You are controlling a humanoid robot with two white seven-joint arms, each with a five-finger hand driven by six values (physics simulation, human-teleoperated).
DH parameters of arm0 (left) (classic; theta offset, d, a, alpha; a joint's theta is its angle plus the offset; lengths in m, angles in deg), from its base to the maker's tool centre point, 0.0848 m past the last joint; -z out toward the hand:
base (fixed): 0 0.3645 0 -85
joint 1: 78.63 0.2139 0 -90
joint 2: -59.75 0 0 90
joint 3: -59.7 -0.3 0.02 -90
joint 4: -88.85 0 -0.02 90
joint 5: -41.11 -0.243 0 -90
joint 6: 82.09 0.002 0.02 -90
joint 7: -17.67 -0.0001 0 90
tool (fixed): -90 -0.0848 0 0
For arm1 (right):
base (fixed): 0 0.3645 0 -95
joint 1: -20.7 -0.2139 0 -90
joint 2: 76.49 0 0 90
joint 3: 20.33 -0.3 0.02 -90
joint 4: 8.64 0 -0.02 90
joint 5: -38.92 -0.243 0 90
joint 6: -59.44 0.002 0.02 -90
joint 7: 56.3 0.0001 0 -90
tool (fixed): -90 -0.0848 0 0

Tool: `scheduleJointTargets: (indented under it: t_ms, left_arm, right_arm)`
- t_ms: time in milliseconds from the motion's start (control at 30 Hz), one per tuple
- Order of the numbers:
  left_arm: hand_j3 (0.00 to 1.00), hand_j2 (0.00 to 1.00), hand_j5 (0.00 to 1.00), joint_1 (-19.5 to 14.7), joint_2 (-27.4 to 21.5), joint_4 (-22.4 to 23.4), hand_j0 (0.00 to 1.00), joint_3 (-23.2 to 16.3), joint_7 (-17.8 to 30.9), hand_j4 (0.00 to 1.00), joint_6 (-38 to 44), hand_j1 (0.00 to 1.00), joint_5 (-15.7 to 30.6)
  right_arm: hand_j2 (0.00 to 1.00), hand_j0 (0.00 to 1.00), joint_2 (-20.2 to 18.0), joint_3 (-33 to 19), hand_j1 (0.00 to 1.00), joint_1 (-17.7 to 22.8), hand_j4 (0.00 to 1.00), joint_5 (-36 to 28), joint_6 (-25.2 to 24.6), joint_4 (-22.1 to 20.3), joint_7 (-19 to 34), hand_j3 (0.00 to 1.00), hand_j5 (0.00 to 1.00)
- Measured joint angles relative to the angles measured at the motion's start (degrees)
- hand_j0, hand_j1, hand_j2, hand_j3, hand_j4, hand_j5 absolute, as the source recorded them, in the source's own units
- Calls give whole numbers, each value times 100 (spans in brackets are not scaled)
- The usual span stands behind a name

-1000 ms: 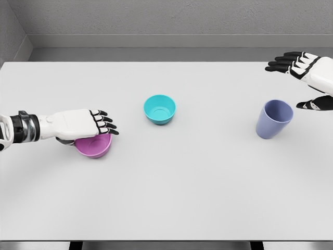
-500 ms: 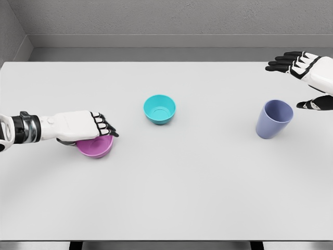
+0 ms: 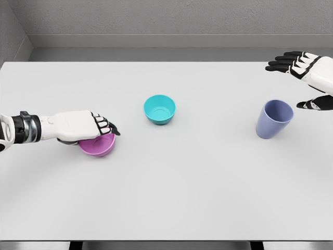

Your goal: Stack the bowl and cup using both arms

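No brand, label or writing showed anywhere: the bowls, the cup and the counter [image 3: 171, 192] were all plain, flat colour.

Over on the left side, the left hand [image 3: 86, 126] lay across the pink bowl [image 3: 98, 146], fingers [image 3: 106, 126] curled down over its far rim and closed on it. The bowl sat on the counter under that palm, mostly hidden, with only its near wall and part of the rim peeking out below the knuckles.

Centre stage, the teal bowl [image 3: 159, 109] stood upright and alone, mouth up, well apart from the pink one and off to the right of the left fingertips. Nothing lay between the two bowls, just bare white surface.

Out to the right, the purple cup [image 3: 273, 119] stood on the counter, mouth up and leaning a little in this view, untouched. The right hand [image 3: 307, 78] hovered above and beyond it near the picture's right edge, wide open, fingers spread toward the left and thumb [image 3: 311, 104] hanging just beside the cup's rim without touching it. It held nothing.

Behind the counter ran a grey wall [image 3: 166, 21] with a pale ledge along its base.
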Motion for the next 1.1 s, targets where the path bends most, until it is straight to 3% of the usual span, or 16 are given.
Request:
scheduleJointTargets:
  t_ms: [300, 700, 1100]
  left_arm:
    - [55, 55, 55, -62, 279, 103, 55, 200, -41, 55, -1, 55, 74]
    - [55, 55, 55, -140, 1269, 502, 55, 1236, -27, 55, -8, 55, 20]
    - [56, 56, 56, -598, 2482, 1543, 56, 1254, -22, 56, -3, 56, -356]
  right_arm:
    - [100, 100, -1, -1, 100, 0, 100, 1, 0, 0, 0, 100, 100]
    - [100, 100, -7, -1, 100, 0, 100, 2, 0, 0, 0, 100, 100]
    - [100, 100, -6, -1, 100, 0, 100, 0, 0, 0, 0, 100, 100]
